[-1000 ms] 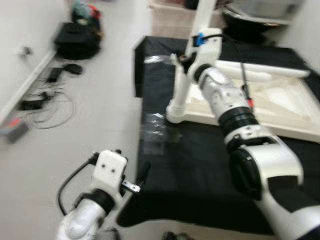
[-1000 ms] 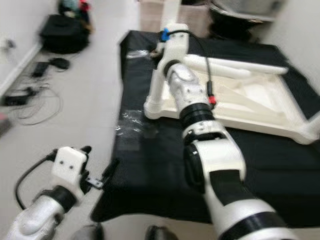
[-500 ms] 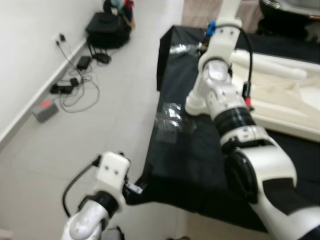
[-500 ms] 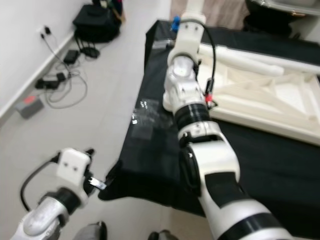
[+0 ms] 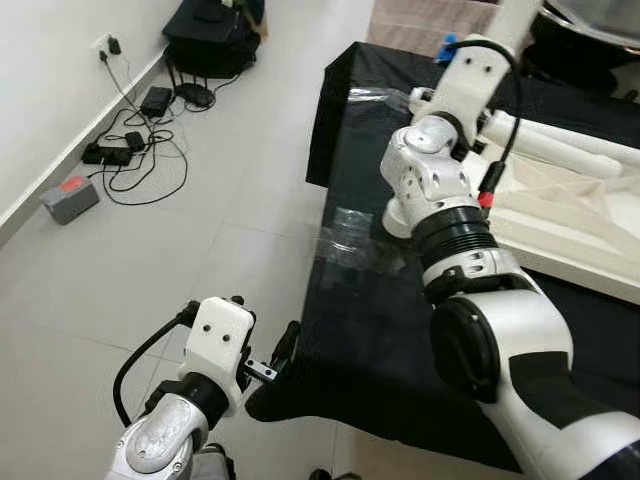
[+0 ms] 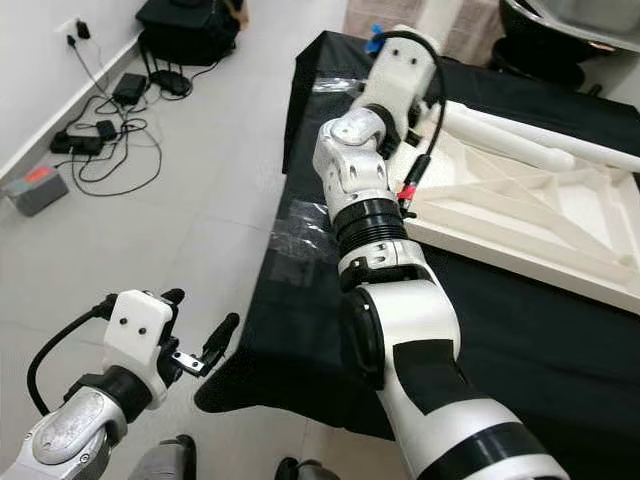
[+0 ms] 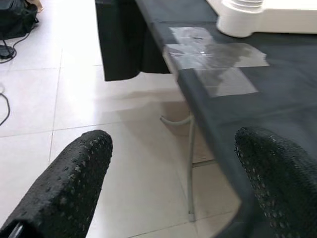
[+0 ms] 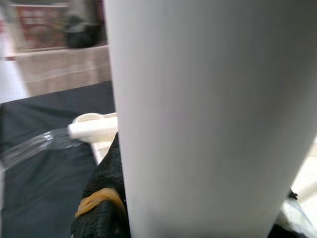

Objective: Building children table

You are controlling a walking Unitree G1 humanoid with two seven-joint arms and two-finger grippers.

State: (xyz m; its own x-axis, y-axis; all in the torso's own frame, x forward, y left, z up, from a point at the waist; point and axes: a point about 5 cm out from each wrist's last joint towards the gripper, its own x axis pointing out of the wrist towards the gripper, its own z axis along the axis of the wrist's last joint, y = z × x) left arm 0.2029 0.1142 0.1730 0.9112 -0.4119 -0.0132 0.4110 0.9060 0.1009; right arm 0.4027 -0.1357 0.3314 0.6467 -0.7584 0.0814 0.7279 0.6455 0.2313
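While upturned on black-draped surface [image 6: 560, 350], white children's table [image 6: 520, 215] lying frame-up, one white leg [image 8: 198, 124] upright at near-left corner. Right pincer [image 8: 106, 210] pressed around that leg. Left pincer [image 7: 173, 198] spread, low beside surface's edge. Strips of clear tape flat near leg's base. Black bag [image 5: 205, 40] on floor [image 5: 150, 260].

Tiled room in a home: power cables [image 5: 130, 160] along the white wall, black bag [image 5: 205, 35], black-draped table [image 5: 380, 330].
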